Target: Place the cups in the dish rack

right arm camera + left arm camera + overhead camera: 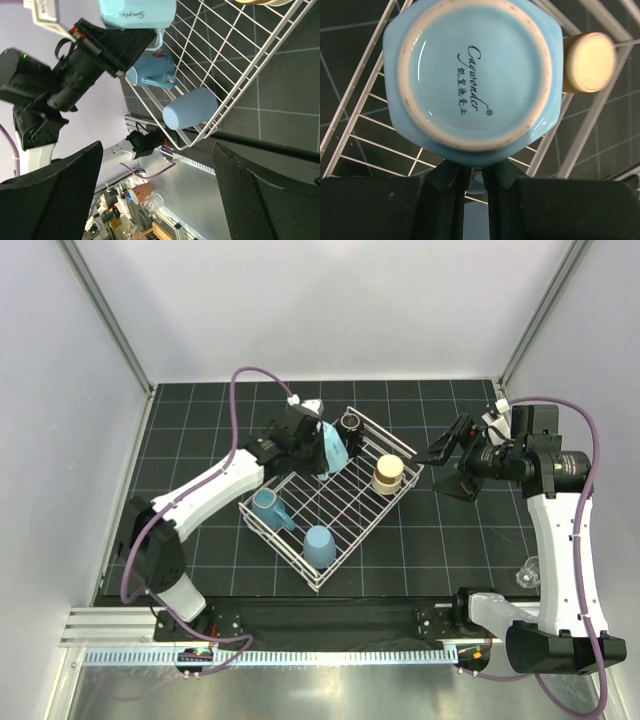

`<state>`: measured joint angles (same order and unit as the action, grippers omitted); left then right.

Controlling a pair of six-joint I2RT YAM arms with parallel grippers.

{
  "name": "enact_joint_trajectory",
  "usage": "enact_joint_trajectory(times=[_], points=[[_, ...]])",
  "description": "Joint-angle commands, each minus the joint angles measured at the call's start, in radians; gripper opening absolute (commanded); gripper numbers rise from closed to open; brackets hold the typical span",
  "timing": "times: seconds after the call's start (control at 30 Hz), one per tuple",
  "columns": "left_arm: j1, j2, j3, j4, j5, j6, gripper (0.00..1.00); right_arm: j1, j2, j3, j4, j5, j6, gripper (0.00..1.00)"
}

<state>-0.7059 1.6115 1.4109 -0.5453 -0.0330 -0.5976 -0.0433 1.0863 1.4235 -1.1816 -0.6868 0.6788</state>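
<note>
Left gripper (pixel 476 176) is pinching the handle of the pale mug (pixel 475 75), fingers (pixel 451 182) pressing in from both sides, with the mug's base facing back at the gripper. The mug is hanging over the far-left part of the rack (pixel 335 498); whether it is touching the wires cannot be told.

4 cups are sitting in the rack: blue mug (pixel 270 510) and tumbler (pixel 320 546) toward the near side, beige cup (pixel 388 475) at the right rim, dark cup (pixel 350 423) at the far corner. 1 glass (pixel 528 573) is standing outside, well apart from the rack, near the right edge of the table (pixel 470 540), beside the right arm.

Right gripper (pixel 447 468) is hovering just right of the rack, jaws spread wide, holding nothing.

Handling, as judged: the pale mug is looking like glazed ceramic, stiff, slick, fairly heavy and liable to chip on wire. A handle-only pinch is leaving it free to swing, so a slow lowering is advisable. The glass is appearing thin, light, fragile and hard to see; gripping across its wall near the rim seems soundest.

Room: the middle of the grid is lying bare between the 4 seated cups. The low rim wires are the catching edges. The glass is sitting close to the right arm, leaving little approach room there.
</note>
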Motion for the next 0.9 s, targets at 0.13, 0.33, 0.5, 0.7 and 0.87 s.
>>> enact_joint_trajectory(times=[0.13, 0.33, 0.5, 0.7, 0.87], points=[[-0.021, 0.06, 0.036, 0.041, -0.111, 0.01, 0.0, 0.0, -0.008, 0.022, -0.058, 0.009, -0.074, 0.89], [-0.027, 0.105, 0.022, 0.051, -0.143, 0.016, 0.0, 0.0, -0.006, 0.009, -0.056, -0.002, -0.081, 0.89], [-0.029, 0.136, 0.016, 0.058, -0.192, 0.021, 0.0, 0.0, -0.008, 0.002, -0.061, -0.006, -0.088, 0.89], [-0.027, 0.16, -0.009, 0.065, -0.232, 0.018, 0.0, 0.0, 0.0, 0.002, -0.061, -0.007, -0.093, 0.89], [-0.027, 0.175, -0.029, 0.07, -0.245, 0.021, 0.0, 0.0, 0.003, -0.008, -0.052, -0.011, -0.093, 0.89]])
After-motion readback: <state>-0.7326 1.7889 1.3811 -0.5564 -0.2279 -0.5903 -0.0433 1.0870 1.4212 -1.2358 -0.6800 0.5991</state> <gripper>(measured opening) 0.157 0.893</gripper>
